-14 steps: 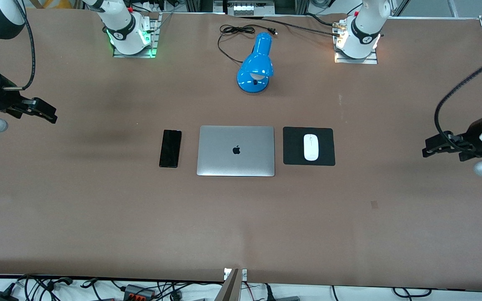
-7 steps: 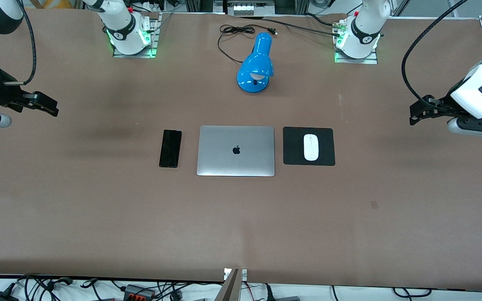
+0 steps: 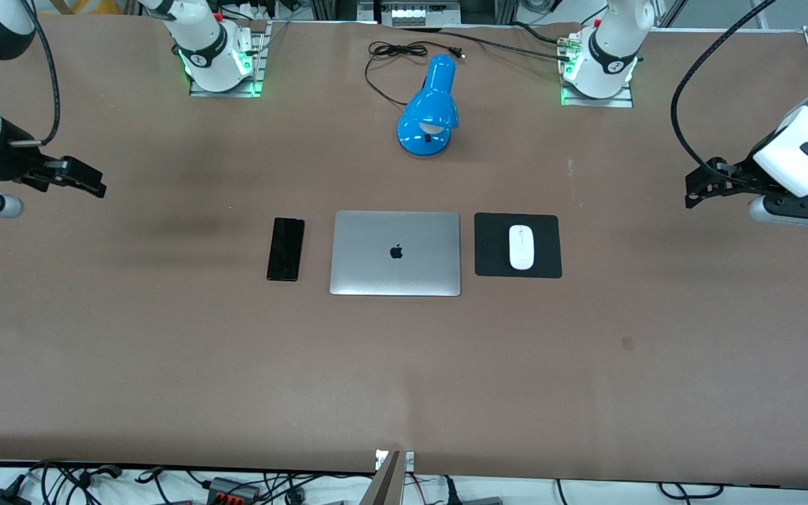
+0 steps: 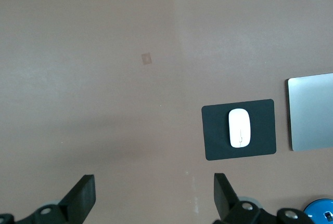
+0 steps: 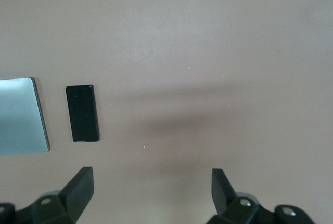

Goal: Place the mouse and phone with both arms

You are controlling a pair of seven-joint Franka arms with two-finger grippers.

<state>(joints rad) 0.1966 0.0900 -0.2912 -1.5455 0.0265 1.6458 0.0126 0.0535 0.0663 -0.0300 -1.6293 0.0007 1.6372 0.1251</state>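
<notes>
The white mouse (image 3: 521,247) lies on a square black mat (image 3: 494,245) beside the closed silver laptop (image 3: 395,253), toward the left arm's end. It also shows in the left wrist view (image 4: 239,127). The black phone (image 3: 285,249) lies flat beside the laptop, toward the right arm's end, and shows in the right wrist view (image 5: 82,113). My left gripper (image 3: 691,193) is open and empty, high over bare table at the left arm's end. My right gripper (image 3: 95,186) is open and empty, high over bare table at the right arm's end.
A blue desk lamp (image 3: 430,109) with a black cord (image 3: 390,52) lies between the arm bases, farther from the front camera than the laptop. The brown table (image 3: 404,372) stretches wide nearer the front camera. A small patch (image 3: 627,342) marks the tabletop.
My left arm has swung up and away from the front camera at its end of the table. My right gripper has shifted a little toward the middle.
</notes>
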